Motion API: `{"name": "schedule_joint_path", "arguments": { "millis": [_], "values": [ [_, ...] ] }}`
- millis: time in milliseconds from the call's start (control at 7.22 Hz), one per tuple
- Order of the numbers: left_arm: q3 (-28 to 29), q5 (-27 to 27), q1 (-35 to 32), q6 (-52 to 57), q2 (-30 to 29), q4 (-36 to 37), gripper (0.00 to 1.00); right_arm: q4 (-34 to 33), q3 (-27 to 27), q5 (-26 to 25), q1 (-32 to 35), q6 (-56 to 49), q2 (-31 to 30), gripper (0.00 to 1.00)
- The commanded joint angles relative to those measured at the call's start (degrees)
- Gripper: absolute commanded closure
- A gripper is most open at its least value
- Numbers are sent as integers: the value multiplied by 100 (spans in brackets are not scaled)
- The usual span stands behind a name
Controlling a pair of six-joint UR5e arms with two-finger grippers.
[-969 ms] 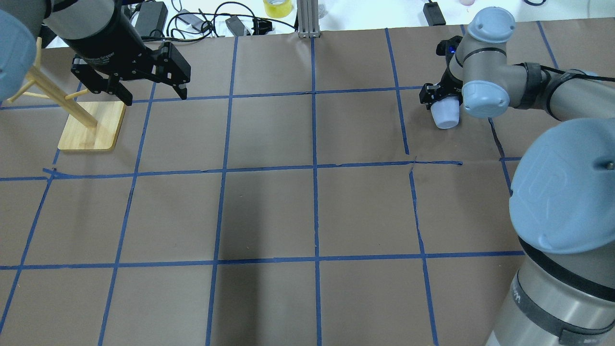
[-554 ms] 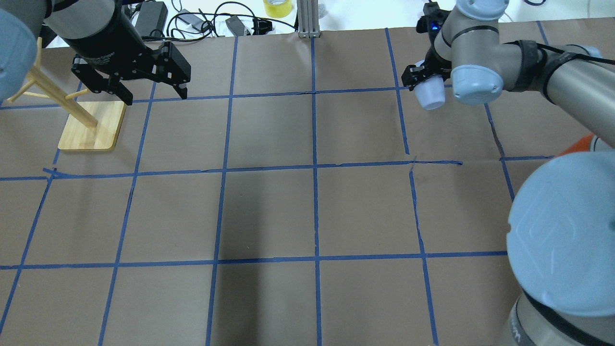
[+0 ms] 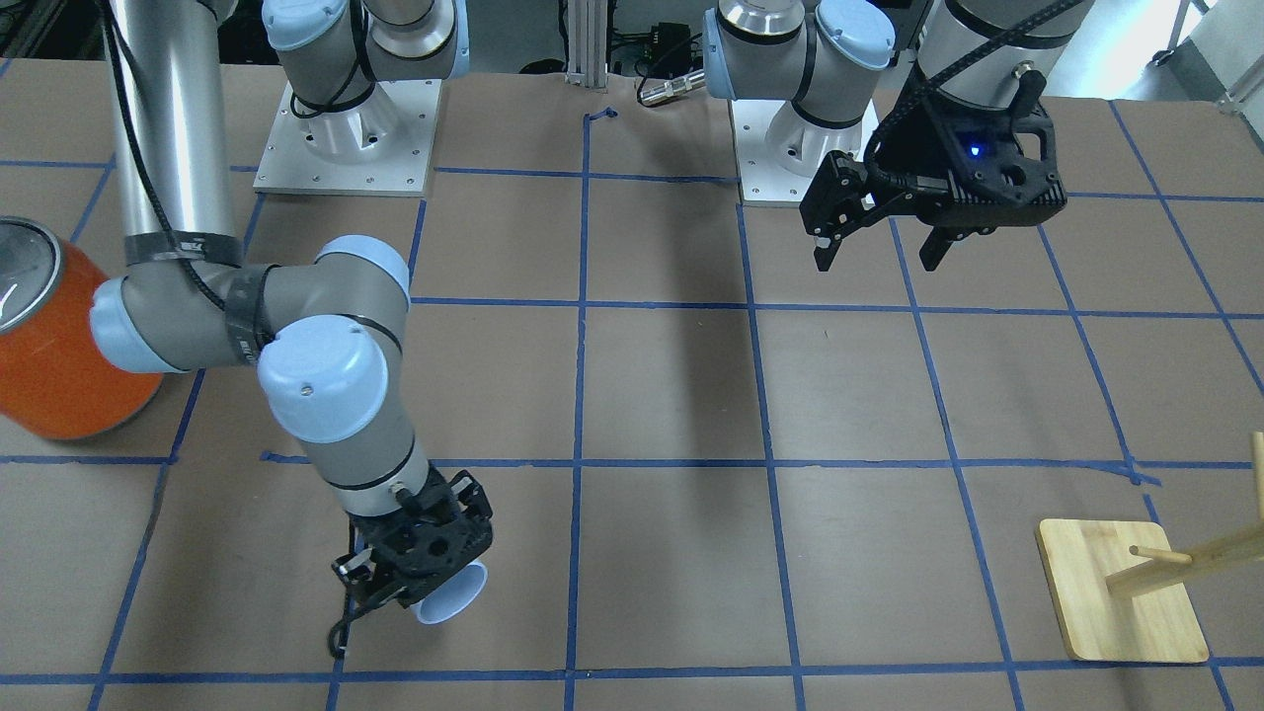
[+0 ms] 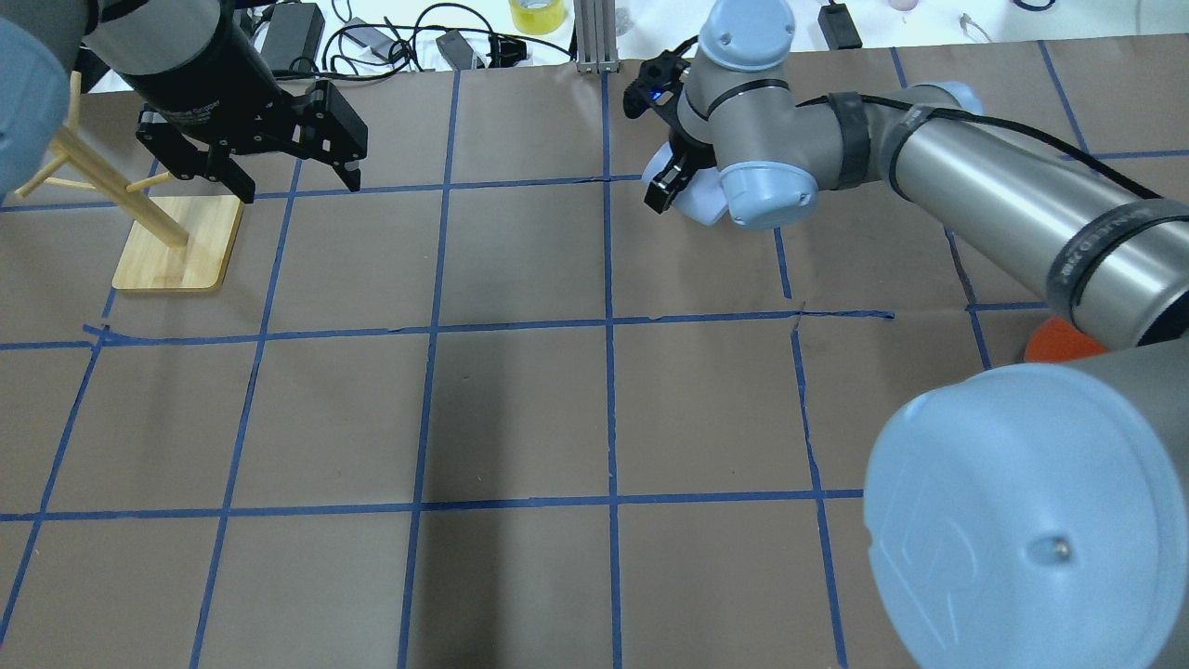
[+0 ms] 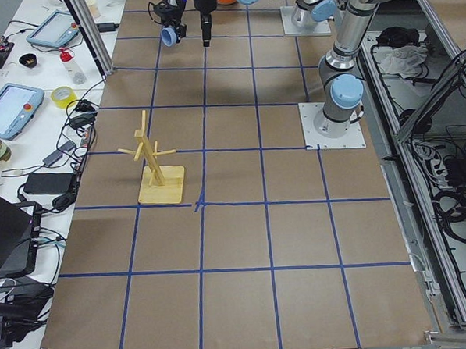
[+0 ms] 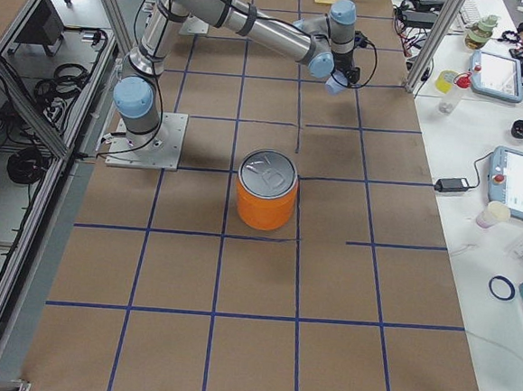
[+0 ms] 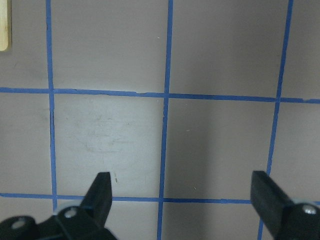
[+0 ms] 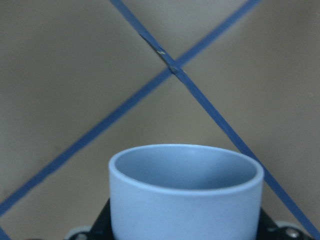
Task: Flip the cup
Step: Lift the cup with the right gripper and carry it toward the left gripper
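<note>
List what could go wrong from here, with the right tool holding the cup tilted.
1. The cup is smooth and tapered, and the right tool grips it tilted with its mouth sideways. It may slip if the wrist rotates.
2. If released before it is level, it could topple and roll across the table.
3. The orange can stands close to the right arm's elbow, so a wide swing might knock it.
</note>
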Motion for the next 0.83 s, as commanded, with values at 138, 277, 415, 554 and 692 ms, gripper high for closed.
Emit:
{"name": "schedule_joint_path", "arguments": {
  "millis": [138,277,415,554,692],
  "values": [
    [3,8,4,-4,1,-6,0,-240,-129,23,1014,-551,296,78],
    [3,8,4,-4,1,-6,0,-266,-146,23,1198,-1146,340,78],
    [3,8,4,-4,1,-6,0,-266,-120,84,1287,-1891,341,79],
    [3,8,4,5,1,-6,0,-266,-51,172,1314,-2491,350,78],
    [-5,8,4,5,1,-6,0,-275,46,182,1332,-2549,350,78]
  ]
}}
